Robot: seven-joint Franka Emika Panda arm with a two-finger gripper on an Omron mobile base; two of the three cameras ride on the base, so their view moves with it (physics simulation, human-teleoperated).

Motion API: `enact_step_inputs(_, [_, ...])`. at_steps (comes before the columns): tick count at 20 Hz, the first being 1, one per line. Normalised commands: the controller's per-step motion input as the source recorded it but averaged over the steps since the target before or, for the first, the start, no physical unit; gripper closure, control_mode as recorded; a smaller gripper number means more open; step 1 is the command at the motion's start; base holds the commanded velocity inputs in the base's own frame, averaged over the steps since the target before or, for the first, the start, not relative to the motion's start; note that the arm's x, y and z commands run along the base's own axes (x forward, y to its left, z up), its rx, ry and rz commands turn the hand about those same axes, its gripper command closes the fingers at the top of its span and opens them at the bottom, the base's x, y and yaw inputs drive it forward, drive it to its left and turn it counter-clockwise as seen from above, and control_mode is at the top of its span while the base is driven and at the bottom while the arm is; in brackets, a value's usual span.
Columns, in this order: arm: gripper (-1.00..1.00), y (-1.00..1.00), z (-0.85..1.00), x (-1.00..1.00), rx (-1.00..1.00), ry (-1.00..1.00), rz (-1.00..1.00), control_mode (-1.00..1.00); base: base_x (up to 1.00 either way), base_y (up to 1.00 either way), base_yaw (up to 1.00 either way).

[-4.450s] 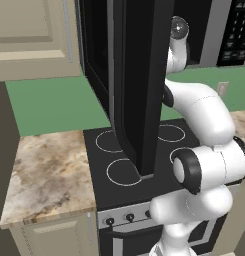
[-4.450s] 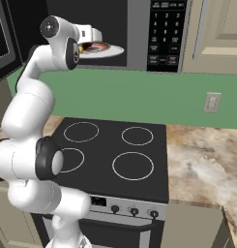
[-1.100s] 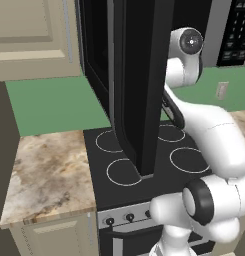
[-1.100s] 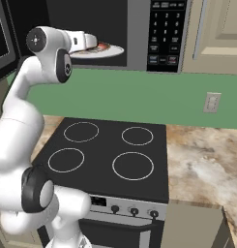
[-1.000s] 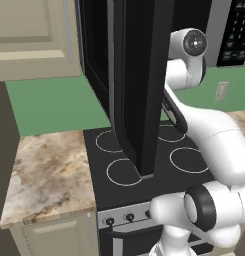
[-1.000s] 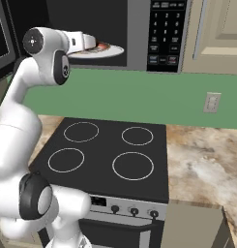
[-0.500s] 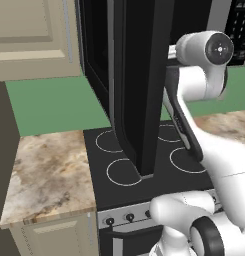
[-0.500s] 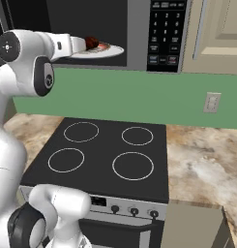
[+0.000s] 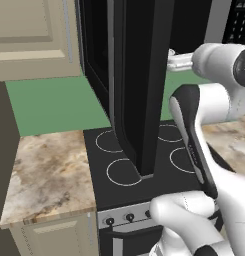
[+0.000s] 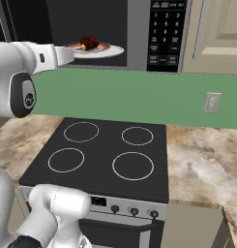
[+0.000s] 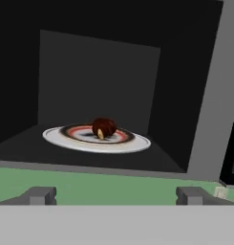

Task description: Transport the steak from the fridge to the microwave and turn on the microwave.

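Note:
The steak [image 11: 104,128], a dark red-brown lump, lies on a round plate with a reddish rim [image 11: 132,143] inside the open microwave [image 10: 139,34]. The right base view has the steak [image 10: 89,43] on the plate [image 10: 112,50] at the cavity's front. The keypad [image 10: 163,34] sits to the right of the cavity. My gripper [image 11: 116,195] is open and empty, held a short way out in front of the cavity and level with the plate. Its hand [image 10: 66,54] reaches in from the left. The fridge is out of view.
The microwave's door [image 9: 139,85] stands swung out, just left of my arm. Below is a black stove [image 10: 105,155] with ring burners, and marble counter [image 10: 202,164] lies on both sides. A wall outlet [image 10: 212,102] is on the green backsplash.
The hand has drawn back from the plate, away from the microwave, with the jaws open. The arm's upper joints swung outward. Steak and plate stay put in the cavity.

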Motion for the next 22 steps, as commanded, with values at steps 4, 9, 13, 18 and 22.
enact_step_inputs(4, [-1.00, 0.00, 0.00, -0.57, 0.00, 0.00, 0.00, -1.00, 0.00, 0.00, 0.00])
enact_step_inputs(9, [-1.00, 0.00, 0.00, -0.54, 0.00, 0.00, 0.00, -1.00, 0.00, 0.00, 0.00])
enact_step_inputs(13, [1.00, 0.00, 0.00, -0.57, 0.00, 0.00, 0.01, -1.00, 0.00, 0.00, 0.00])
enact_step_inputs(18, [1.00, 0.00, 0.00, -0.49, 0.00, 0.00, 0.02, -1.00, 0.00, 0.00, 0.00])
enact_step_inputs(22, [1.00, 0.00, -0.01, -0.54, 0.00, 0.00, 0.01, -1.00, 0.00, 0.00, 0.00])
